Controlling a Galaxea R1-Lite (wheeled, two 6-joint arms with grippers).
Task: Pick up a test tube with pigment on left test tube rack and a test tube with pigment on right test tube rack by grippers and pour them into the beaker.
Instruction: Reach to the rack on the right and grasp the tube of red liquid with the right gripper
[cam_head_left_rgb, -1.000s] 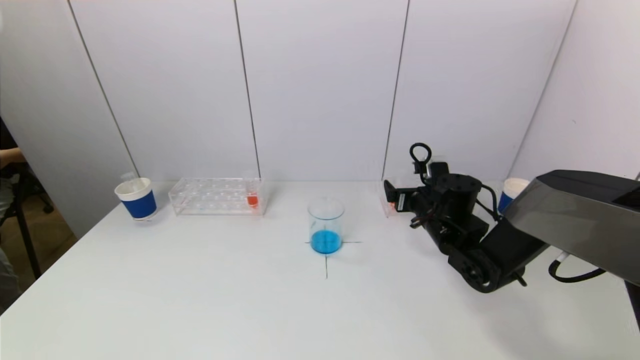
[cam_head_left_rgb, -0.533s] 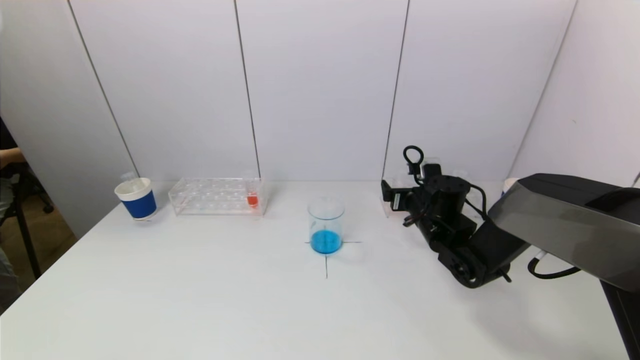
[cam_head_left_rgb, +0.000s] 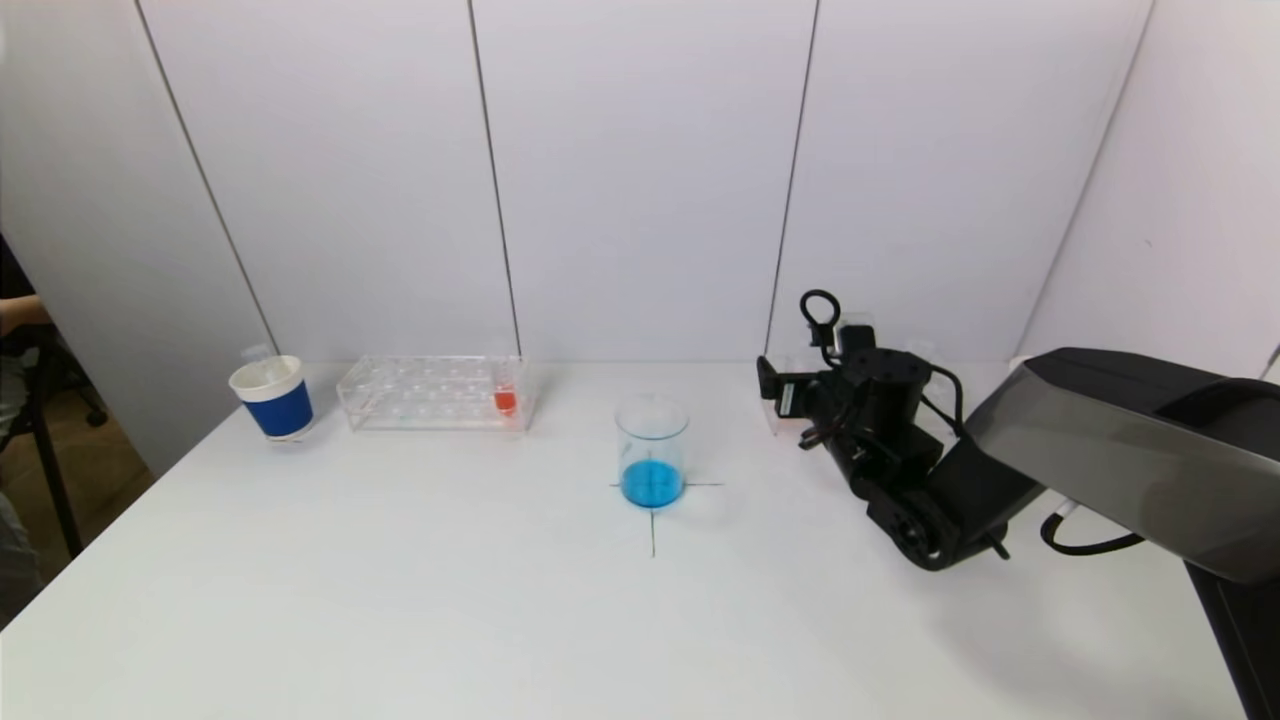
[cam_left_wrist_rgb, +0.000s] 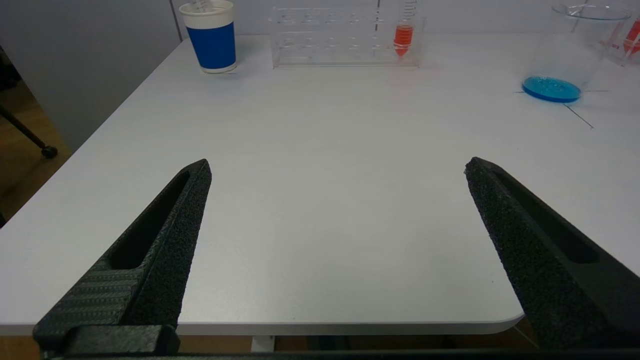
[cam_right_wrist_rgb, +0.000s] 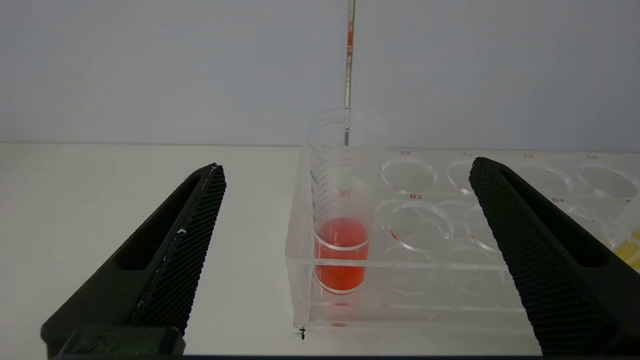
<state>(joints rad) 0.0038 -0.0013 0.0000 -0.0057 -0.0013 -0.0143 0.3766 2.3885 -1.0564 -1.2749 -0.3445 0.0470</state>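
Observation:
The glass beaker with blue liquid stands mid-table on a cross mark. The left clear rack holds a test tube with red pigment at its right end. The right rack holds a test tube with red pigment in its corner hole. My right gripper is open and faces that tube, a short way from it, with the tube in line between the fingers. In the head view the right gripper covers the right rack's end. My left gripper is open and empty over the table's near left edge.
A blue-and-white paper cup stands left of the left rack. A yellow thing shows at the right rack's far side. The right arm stretches over the table's right side. White wall panels close the back.
My right gripper has moved forward and left toward the right rack's end tube, and now hides the red tube in the head view. The left arm has not moved.

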